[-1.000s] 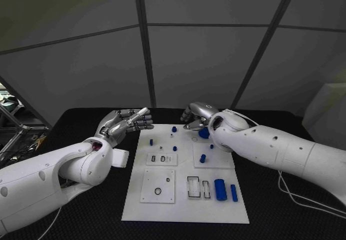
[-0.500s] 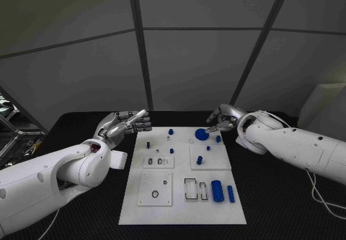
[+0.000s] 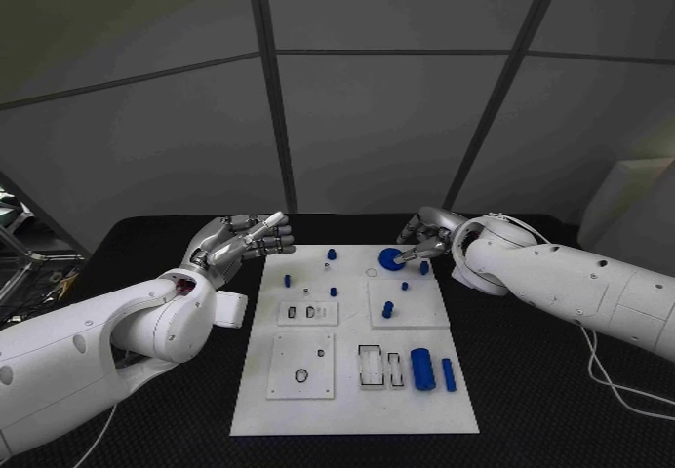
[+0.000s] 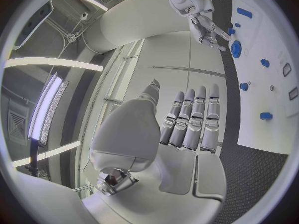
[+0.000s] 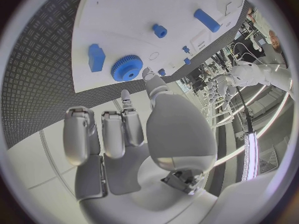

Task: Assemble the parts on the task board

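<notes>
The task board (image 3: 359,390) lies mid-bench in the head view; the right hand (image 3: 422,239) now hovers by the blue gear (image 3: 390,258) at its far edge, having pulled back from over the board. In the left wrist view, the left hand (image 4: 187,119) hangs empty beside the board, fingers straight and apart. In the right wrist view, the right hand's fingers (image 5: 102,134) are closed, holding nothing, the toothed gear (image 5: 127,67) flat on the white plate.

The left arm reaches in from the near left, its left hand (image 3: 242,243) raised with the palm turned sideways, fingers side by side and lightly curled, holding nothing. The right arm comes in from the far right, bent at the wrist; its right hand (image 3: 423,239) has fingers closed, also holding nothing.
</notes>
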### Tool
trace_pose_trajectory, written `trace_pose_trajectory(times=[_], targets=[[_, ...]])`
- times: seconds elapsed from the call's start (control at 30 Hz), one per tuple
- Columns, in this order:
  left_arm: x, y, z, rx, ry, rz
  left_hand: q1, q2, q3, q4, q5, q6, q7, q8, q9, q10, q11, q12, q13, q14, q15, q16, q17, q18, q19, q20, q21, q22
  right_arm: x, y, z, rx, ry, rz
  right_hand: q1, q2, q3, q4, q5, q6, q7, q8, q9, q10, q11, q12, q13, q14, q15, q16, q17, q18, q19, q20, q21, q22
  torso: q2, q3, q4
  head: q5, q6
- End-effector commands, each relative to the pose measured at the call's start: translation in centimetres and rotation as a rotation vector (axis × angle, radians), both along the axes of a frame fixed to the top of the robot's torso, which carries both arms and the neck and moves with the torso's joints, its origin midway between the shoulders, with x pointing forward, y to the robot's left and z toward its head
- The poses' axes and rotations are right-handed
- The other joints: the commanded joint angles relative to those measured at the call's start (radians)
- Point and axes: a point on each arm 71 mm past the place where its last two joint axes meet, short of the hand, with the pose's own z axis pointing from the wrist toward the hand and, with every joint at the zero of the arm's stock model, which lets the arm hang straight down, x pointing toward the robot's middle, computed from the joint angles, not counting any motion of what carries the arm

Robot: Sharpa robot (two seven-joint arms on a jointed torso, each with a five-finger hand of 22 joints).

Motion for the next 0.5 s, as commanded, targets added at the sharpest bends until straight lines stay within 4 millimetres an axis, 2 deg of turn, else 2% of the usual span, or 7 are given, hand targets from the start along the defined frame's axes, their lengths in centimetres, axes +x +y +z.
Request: trace_pose_trajectory(times=[0.03, 0.27, 0.5], targets=[[0.0, -0.2, 0.1, -0.003, -0.007, -0.016, -0.001, 0.007, 0.001, -0.005, -0.005, 0.0, 0.007, -0.004, -0.001, 0.002, 0.007, -0.003, 0.0, -0.002, 0.0, -0.006, -0.001, 0.008, -0.005, 0.001, -0.003, -0.001, 0.2, 0.3, -0.1, -0.035, 0.017, 0.002, 0.009, 0.003, 0.001, 0.006, 0.007, -0.009, 0.0, 0.0, 0.001, 0.026, 0.006, 0.006, 0.092, 0.061, 0.008, 0.004, 0.031, -0.007, 0.016, 0.0, 0.004, 0.069, -0.001, -0.001, 0.0005, 0.0, -0.002], [0.1, -0.3, 0.1, -0.004, -0.007, -0.017, -0.001, 0.007, 0.001, -0.005, -0.005, 0.0, 0.007, -0.004, -0.001, 0.002, 0.007, -0.003, 0.0, -0.002, 0.0, -0.006, -0.001, 0.008, -0.005, 0.001, -0.003, -0.001, 0.7, 1.1, -0.5, -0.045, 0.032, 0.01, 0.016, 0.013, 0.005, 0.01, 0.015, -0.004, 0.0, 0.001, 0.003, 0.032, 0.006, 0.021, 0.108, 0.062, 0.009, 0.009, 0.04, -0.008, 0.018, 0.001, 0.007, 0.075, -0.002, -0.0017, 0.0014, 0.001, -0.006], [0.1, -0.3, 0.1, -0.004, -0.006, -0.017, -0.001, 0.007, 0.001, -0.005, -0.005, 0.0, 0.007, -0.004, -0.001, 0.002, 0.007, -0.003, 0.0, -0.002, 0.0, -0.006, -0.001, 0.008, -0.005, 0.001, -0.003, -0.001, 1.1, 1.5, -0.8, -0.059, 0.044, 0.01, 0.021, 0.019, 0.008, 0.009, 0.021, -0.001, 0.0, 0.002, 0.004, 0.035, 0.006, 0.029, 0.118, 0.063, 0.009, 0.011, 0.044, -0.008, 0.02, 0.001, 0.009, 0.08, -0.001, -0.0006, 0.0012, 0.002, -0.008]])
